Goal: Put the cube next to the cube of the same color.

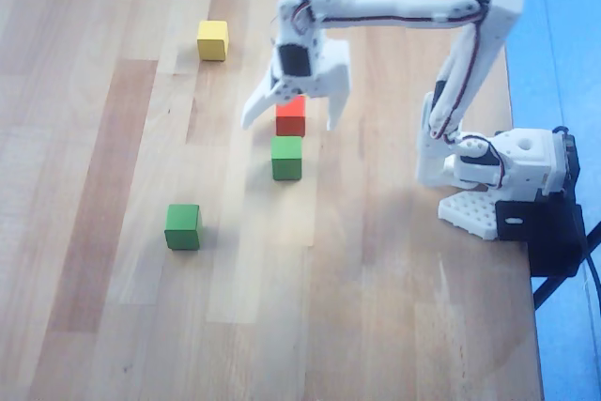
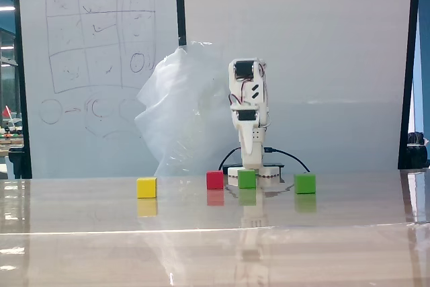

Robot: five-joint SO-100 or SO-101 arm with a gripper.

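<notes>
Two green cubes lie on the wooden table. One green cube (image 1: pixel 286 158) (image 2: pixel 246 179) sits right beside the red cube (image 1: pixel 290 117) (image 2: pixel 215 180). The other green cube (image 1: pixel 183 226) (image 2: pixel 305 183) lies apart, lower left in the overhead view. My white gripper (image 1: pixel 291 124) is open and empty, its two fingers spread on either side of the red cube in the overhead view, just above the near green cube. In the fixed view the arm (image 2: pixel 247 115) stands behind the cubes and its fingers cannot be made out.
A yellow cube (image 1: pixel 213 40) (image 2: pixel 146 187) lies alone at the upper left of the overhead view. The arm's base (image 1: pixel 498 176) is clamped at the table's right edge. A whiteboard and plastic sheet (image 2: pixel 178 112) stand behind the table.
</notes>
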